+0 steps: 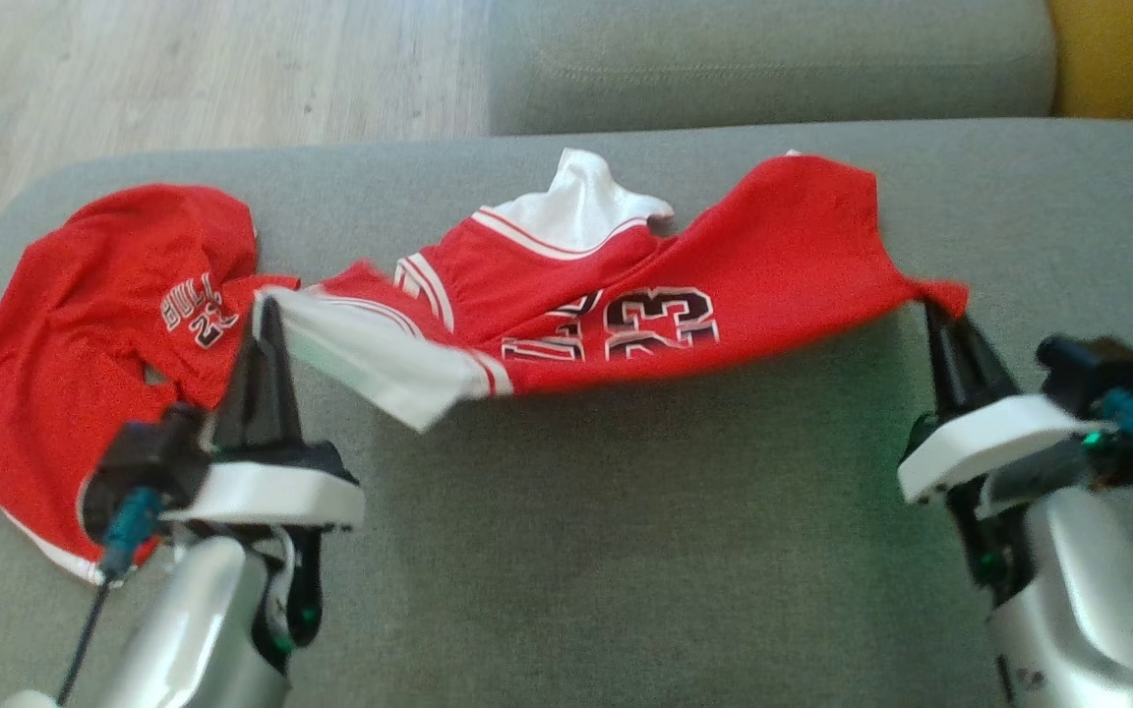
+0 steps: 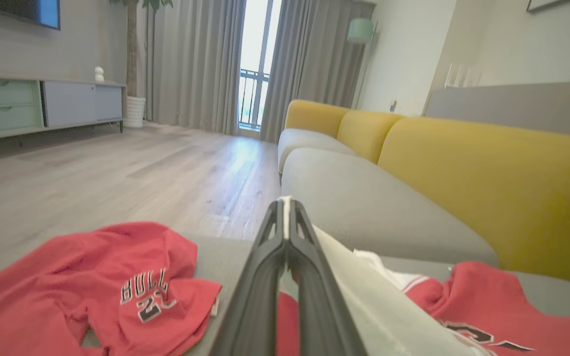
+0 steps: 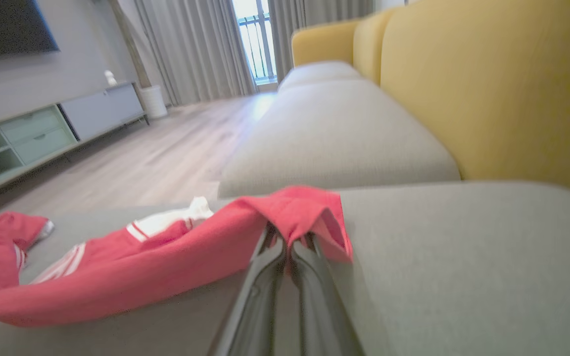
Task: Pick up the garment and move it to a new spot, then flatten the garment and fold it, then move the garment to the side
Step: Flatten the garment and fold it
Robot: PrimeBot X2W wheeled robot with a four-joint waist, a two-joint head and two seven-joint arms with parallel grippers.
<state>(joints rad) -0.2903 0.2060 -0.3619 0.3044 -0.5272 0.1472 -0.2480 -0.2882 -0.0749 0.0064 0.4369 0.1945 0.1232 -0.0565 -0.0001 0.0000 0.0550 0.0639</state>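
We hold the red jersey (image 1: 773,246) with its near edge raised off the grey sofa cushion (image 1: 626,531). Its long axis runs side to side between our arms, the left tool (image 1: 268,307) clamped on a white-trimmed edge and the right tool (image 1: 938,313) clamped on a red corner. We count two tools, one jersey in hand and one second red garment (image 1: 65,344) crumpled on the cushion just beside the left tool, so laying the jersey flat probably means keeping clear of that side.

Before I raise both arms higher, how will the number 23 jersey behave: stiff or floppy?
Probably floppy: the jersey sags between the left gripper and right gripper, its white flap drooping. Likely light, since small corner pinches hold it up. The right pinch catches little cloth, so it might slip.
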